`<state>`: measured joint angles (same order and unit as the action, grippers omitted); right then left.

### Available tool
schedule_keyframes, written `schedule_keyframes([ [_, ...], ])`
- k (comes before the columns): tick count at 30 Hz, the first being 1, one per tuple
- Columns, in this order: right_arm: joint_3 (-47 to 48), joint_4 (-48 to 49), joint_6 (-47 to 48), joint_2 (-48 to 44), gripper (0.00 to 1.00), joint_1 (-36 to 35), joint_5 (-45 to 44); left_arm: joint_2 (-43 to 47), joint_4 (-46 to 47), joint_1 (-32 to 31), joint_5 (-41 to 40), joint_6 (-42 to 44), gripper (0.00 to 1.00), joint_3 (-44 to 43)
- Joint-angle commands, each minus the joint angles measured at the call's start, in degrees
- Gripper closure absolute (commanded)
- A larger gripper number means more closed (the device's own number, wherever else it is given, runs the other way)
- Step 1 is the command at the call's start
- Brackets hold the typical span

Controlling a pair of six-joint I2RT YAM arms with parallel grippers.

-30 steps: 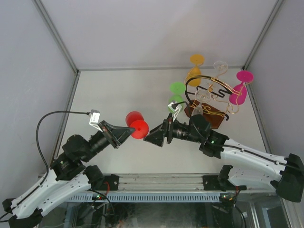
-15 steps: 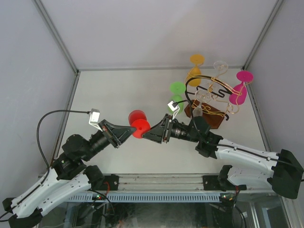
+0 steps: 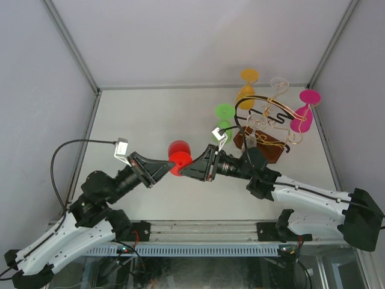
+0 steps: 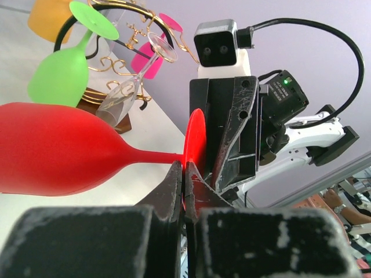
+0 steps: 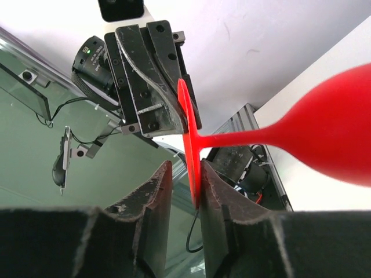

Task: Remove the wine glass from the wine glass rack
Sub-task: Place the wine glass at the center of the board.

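Note:
A red wine glass lies on its side in the air between my two arms, clear of the wine glass rack. My left gripper is shut on the edge of its round foot, with the bowl out to the left in the left wrist view. My right gripper faces it from the other side. In the right wrist view its jaws straddle the same foot: the right finger touches the disc and a gap shows at the left finger.
The rack stands at the back right with a black wavy arch and gold wire arms. On it hang a green glass, an orange glass, a clear glass and a magenta glass. Grey walls enclose the table.
My right gripper has moved left onto the red glass's foot and its jaws have narrowed around it. The left gripper has kept its hold and shifted slightly right.

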<state>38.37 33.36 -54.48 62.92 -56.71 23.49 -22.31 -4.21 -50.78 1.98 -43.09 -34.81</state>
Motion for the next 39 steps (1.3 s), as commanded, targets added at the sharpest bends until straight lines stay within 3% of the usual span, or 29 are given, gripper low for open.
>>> schedule_keyframes([
  [1,0.48,4.82,-1.77,0.52,0.77,0.10,0.50,-1.15,5.66,-0.11,3.30,-3.04,1.00,2.11],
  [8,0.50,2.07,-0.06,-1.08,0.88,0.17,-0.11,0.70,5.26,-0.11,1.06,-3.04,1.00,2.89],
  [11,0.52,1.16,-0.09,-1.12,0.99,0.19,0.46,0.77,4.67,-0.10,0.78,-2.58,1.00,2.65],
  [15,0.48,1.66,-0.36,-1.13,1.00,-0.03,0.65,-0.08,4.29,-0.13,1.89,-2.50,0.99,2.17],
  [18,0.48,0.50,3.23,-2.16,1.00,-0.07,0.71,-0.10,1.95,-0.12,0.90,-2.15,0.82,1.37],
  [21,0.48,-2.93,9.97,-3.83,1.00,-0.17,0.14,0.68,-4.14,-0.11,-1.76,-0.33,0.44,-1.38],
  [24,0.88,-8.26,21.24,-5.69,1.00,-1.01,-0.81,1.06,-12.93,-0.13,-5.84,2.55,0.14,-6.24],
  [27,2.33,-17.15,36.10,-7.21,1.00,-2.93,-2.27,1.35,-20.36,-0.15,-10.88,4.32,0.02,-11.23],
  [35,1.99,-37.21,86.79,-4.86,1.00,-15.17,-18.54,-1.84,-34.89,-0.10,-19.74,4.93,0.00,-19.92],
  [39,-1.27,-35.23,97.67,-2.27,1.00,-20.81,-27.71,-3.98,-36.49,-0.10,-18.88,4.88,0.00,-20.89],
])
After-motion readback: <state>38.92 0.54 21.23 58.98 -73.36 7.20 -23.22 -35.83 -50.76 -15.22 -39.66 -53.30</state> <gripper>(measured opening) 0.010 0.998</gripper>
